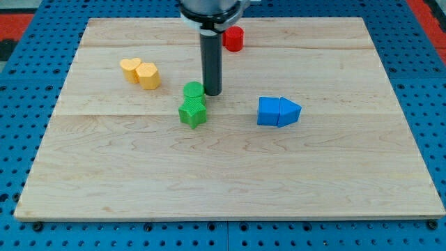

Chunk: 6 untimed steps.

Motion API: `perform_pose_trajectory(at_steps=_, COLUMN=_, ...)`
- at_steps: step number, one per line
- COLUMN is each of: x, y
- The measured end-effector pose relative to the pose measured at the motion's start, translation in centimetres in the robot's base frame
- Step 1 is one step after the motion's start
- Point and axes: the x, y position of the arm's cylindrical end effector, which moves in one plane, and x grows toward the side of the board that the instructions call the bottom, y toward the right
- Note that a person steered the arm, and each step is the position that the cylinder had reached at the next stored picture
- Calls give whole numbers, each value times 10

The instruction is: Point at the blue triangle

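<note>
The blue triangle [290, 111] lies right of the board's middle, touching a blue cube [267, 111] on its left side. My tip [212, 93] is down on the board at the view's upper middle, just right of a small green block [194, 90]. The blue triangle is well to the right of my tip and slightly lower in the view. A green star-shaped block [192, 113] sits just below the small green block.
Two yellow blocks [140, 72] sit together at the upper left, one heart-shaped. A red cylinder [233, 38] stands near the board's top edge, beside the rod. The wooden board [230, 174] rests on a blue pegboard table.
</note>
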Motion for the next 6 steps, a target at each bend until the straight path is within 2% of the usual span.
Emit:
perform_pose_trajectory(at_steps=1, x=0, y=0)
perform_pose_trajectory(at_steps=2, x=-23, y=75)
perform_pose_trajectory(at_steps=3, x=-20, y=165)
perform_pose_trajectory(at_steps=4, x=58, y=224)
perform_pose_trajectory(at_steps=5, x=102, y=202)
perform_pose_trajectory(at_steps=6, x=86, y=173)
